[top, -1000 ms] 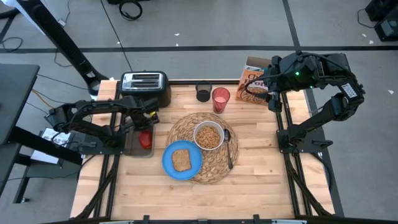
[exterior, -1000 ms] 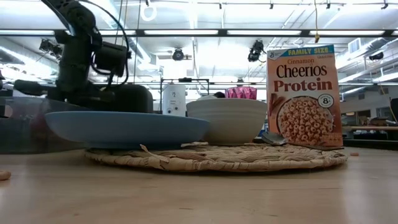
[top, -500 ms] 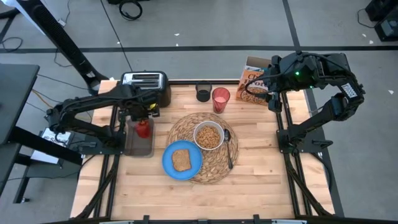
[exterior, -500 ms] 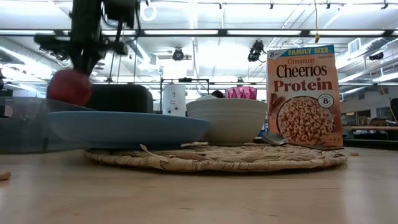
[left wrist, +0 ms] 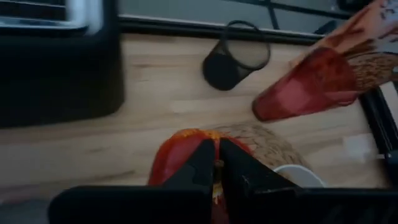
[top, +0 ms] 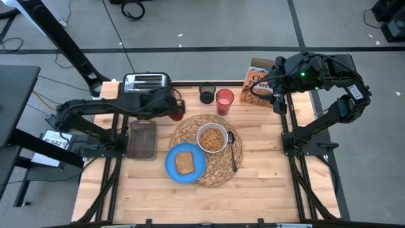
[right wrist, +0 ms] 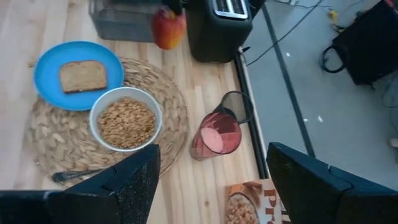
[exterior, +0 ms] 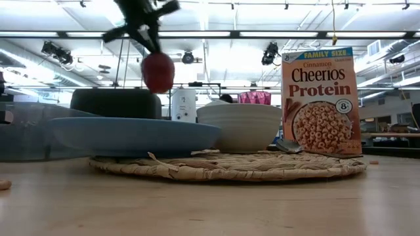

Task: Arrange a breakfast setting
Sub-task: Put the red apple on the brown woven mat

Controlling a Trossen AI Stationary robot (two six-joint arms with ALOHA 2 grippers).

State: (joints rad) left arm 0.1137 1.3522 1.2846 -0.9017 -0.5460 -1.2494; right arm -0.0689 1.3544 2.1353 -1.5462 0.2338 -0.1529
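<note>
Apple [top: 176,114] carried aloft in left gripper [top: 172,112], clamped by the stem.
I judge that thin hold may slip; right gripper [right wrist: 208,180] stands open, idle.

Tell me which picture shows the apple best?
The low view: the red apple hangs whole under the left gripper. The right wrist view shows it small, the high view barely, and the left wrist view half hidden by fingers.
</note>
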